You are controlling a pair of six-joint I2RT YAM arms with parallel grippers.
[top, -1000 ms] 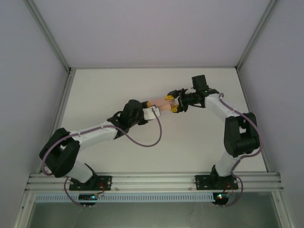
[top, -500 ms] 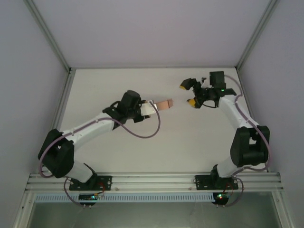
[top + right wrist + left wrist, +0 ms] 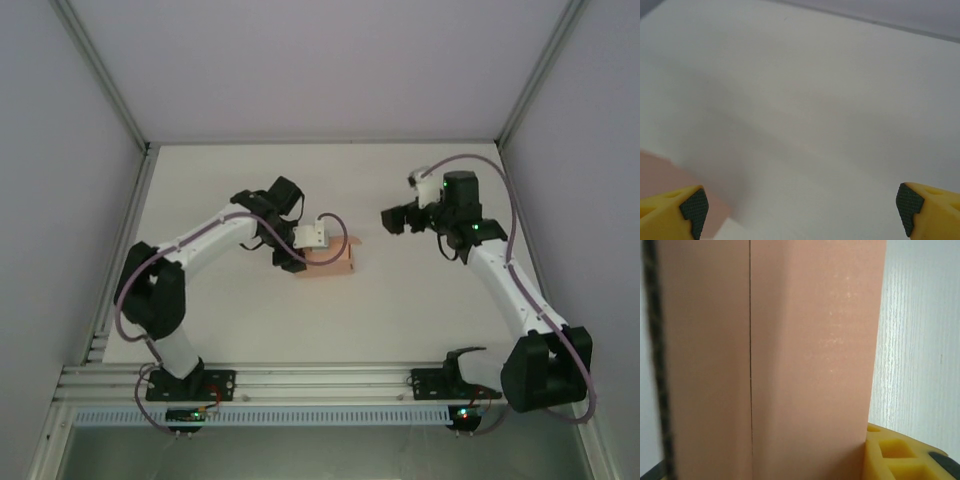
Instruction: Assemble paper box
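Left arm was bent inward, left gripper [image 3: 320, 250] clamped on the paper box [image 3: 336, 264]. Right arm stretched forward, right gripper [image 3: 800, 214] jaws wide apart.

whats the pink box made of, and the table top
The paper box: thin cardboard by the look, salmon-pink, matte, with a crisp straight fold line down its face. The table top: white, matte, with fine parallel streaks like a wood-grain laminate or painted board; which one is unclear.

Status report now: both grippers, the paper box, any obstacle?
Left gripper shut on paper box. Right gripper open, empty, apart from box. No obstacle seen.
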